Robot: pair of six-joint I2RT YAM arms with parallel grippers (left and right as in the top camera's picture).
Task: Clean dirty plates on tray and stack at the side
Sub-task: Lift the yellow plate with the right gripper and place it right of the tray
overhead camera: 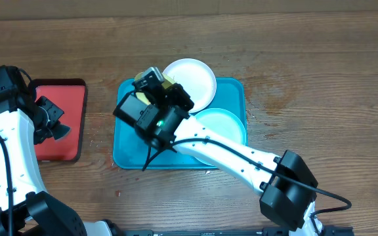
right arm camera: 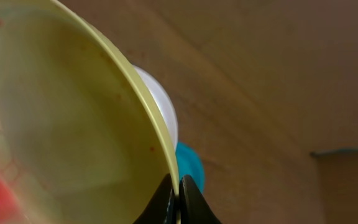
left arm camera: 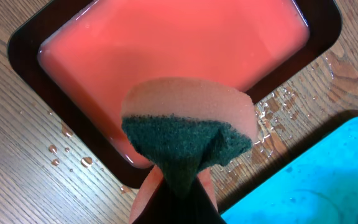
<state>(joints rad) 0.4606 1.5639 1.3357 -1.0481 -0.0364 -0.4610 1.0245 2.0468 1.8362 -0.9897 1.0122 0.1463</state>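
Note:
My right gripper (overhead camera: 155, 84) (right arm camera: 178, 190) is shut on the rim of the yellow-green plate (right arm camera: 67, 118), holding it tilted above the back left of the teal tray (overhead camera: 126, 154). Only a sliver of that plate (overhead camera: 168, 81) shows in the overhead view. Small red specks mark it. The white plate (overhead camera: 192, 82) (right arm camera: 164, 106) lies at the tray's back edge. The pale mint plate (overhead camera: 223, 124) lies at the tray's right, partly under my right arm. My left gripper (overhead camera: 51, 123) (left arm camera: 179, 199) is shut on a sponge (left arm camera: 188, 134), green scouring side facing the camera, above the red tray.
A red tray with a dark rim (overhead camera: 64, 124) (left arm camera: 166, 56) sits at the left, wet inside. Water drops (left arm camera: 67, 152) lie on the wooden table around it. The teal tray's corner (left arm camera: 316, 174) shows in the left wrist view.

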